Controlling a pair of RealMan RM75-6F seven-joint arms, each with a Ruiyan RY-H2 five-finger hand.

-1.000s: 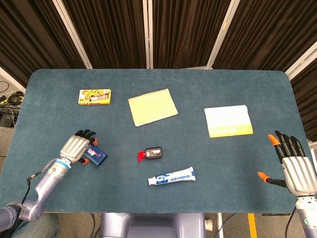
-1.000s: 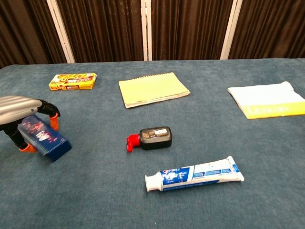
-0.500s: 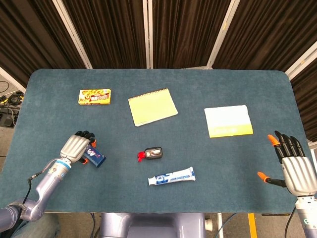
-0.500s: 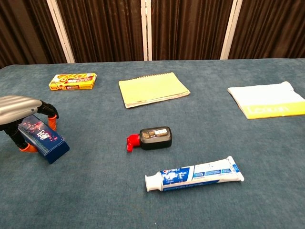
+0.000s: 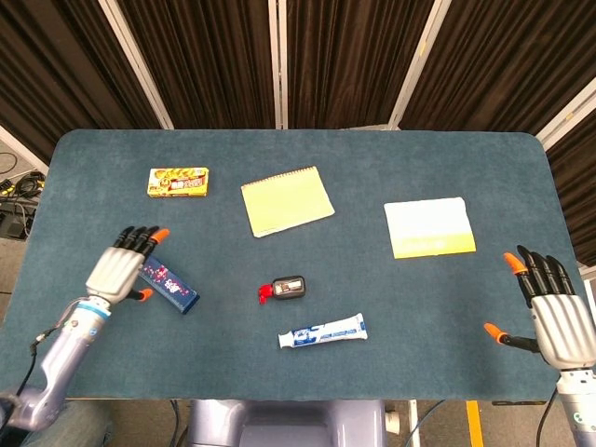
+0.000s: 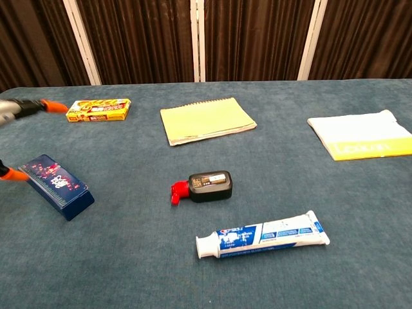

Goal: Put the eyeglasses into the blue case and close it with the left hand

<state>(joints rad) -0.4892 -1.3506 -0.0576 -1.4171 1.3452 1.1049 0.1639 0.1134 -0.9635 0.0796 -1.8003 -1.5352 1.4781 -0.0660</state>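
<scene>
With the blue case (image 5: 169, 284) lying shut on the desk (image 5: 372, 158) just beside the left hand (image 5: 117, 270), fingers spread and holding nothing, lift clear without nudging it; no eyeglasses visible, presumably inside.

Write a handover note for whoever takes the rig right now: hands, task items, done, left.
Left hand: open, fingers spread, beside the blue case, not gripping it.
Right hand: open, idle at the table's right edge, holding nothing.
Blue case lies shut on the table, front left. No eyeglasses visible outside it; whether they are inside cannot be seen.
Done: case appears closed and let go.
Left: confirm the glasses are inside, then pull the left hand clear.
</scene>
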